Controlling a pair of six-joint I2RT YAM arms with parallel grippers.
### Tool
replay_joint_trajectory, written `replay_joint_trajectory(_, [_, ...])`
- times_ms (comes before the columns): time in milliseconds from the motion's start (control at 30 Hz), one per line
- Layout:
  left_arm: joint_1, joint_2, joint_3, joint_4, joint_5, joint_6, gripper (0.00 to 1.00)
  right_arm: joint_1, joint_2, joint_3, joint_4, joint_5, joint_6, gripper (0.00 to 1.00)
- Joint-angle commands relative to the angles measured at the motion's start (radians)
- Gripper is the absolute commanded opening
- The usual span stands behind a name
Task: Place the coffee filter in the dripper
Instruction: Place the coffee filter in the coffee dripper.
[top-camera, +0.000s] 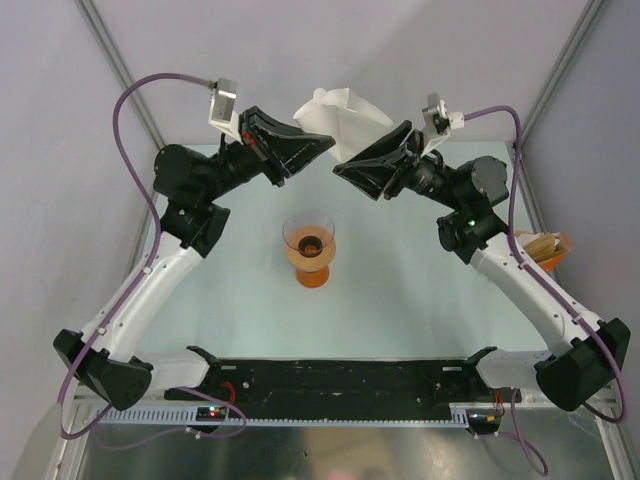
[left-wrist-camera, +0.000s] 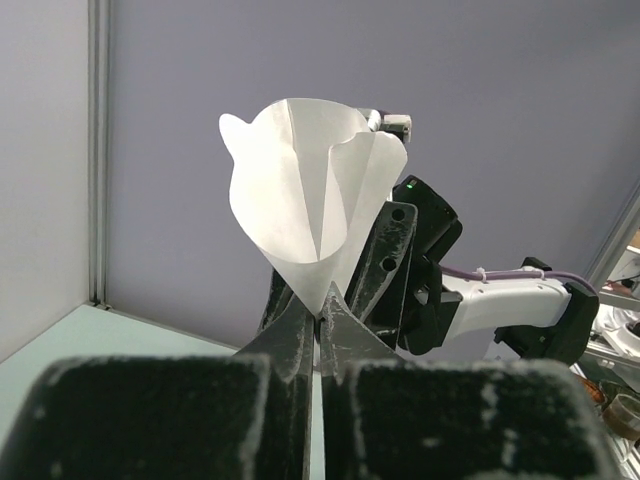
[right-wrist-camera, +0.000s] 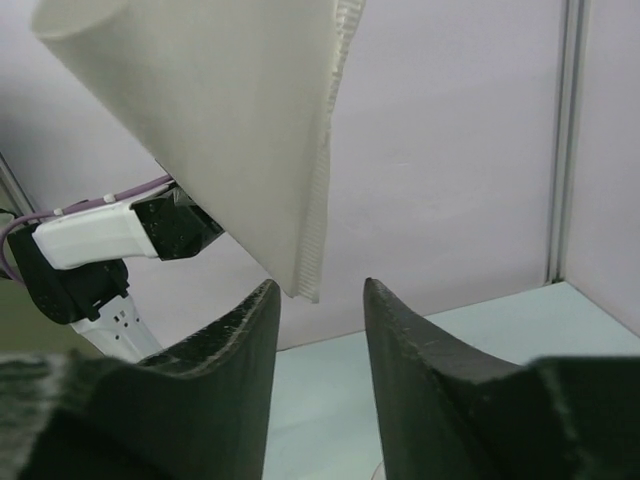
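The left gripper (left-wrist-camera: 320, 318) is pinching the side of the thin white paper cone filter (left-wrist-camera: 312, 195), holding it aloft and opened. The right gripper (right-wrist-camera: 320, 292) is gaping near its crimped seam, gripping nothing. The clear, orange-based funnel dripper (top-camera: 309, 248) is standing empty on the pale green table (top-camera: 420, 300), so the placing is yet to come.

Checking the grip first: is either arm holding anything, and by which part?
The left gripper is shut on the coffee filter, pinching its side. The right gripper is open, with the filter's crimped edge near its jaws, unclamped.
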Motion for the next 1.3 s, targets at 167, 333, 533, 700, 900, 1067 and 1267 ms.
replay_joint_trajectory(167, [0.005,-0.005,0.003,0.046,-0.019,-0.001,0.00,0.002,0.016,0.054,0.057,0.021,-0.012,0.43])
replay_joint_trajectory(333, [0.005,-0.003,-0.007,0.045,-0.026,0.005,0.00,0.000,0.011,0.056,0.050,0.014,-0.026,0.62])
replay_joint_trajectory(533, [0.005,0.008,-0.026,0.041,-0.031,0.007,0.00,-0.010,0.020,0.069,0.044,0.009,-0.036,0.54])
replay_joint_trajectory(700, [0.004,0.013,-0.042,0.032,-0.043,0.008,0.00,-0.018,0.026,0.072,0.039,0.005,-0.034,0.43])
replay_joint_trajectory(900, [0.005,0.019,-0.048,0.022,-0.071,0.000,0.02,-0.045,0.049,0.072,0.025,0.001,0.027,0.05])
replay_joint_trajectory(1067, [0.009,0.020,-0.068,0.037,-0.054,-0.049,0.44,-0.087,0.082,0.075,0.060,-0.031,0.172,0.00])
replay_joint_trajectory(1267, [0.018,0.034,-0.117,0.102,-0.083,-0.129,0.63,-0.092,0.093,0.078,0.084,-0.097,0.264,0.00])
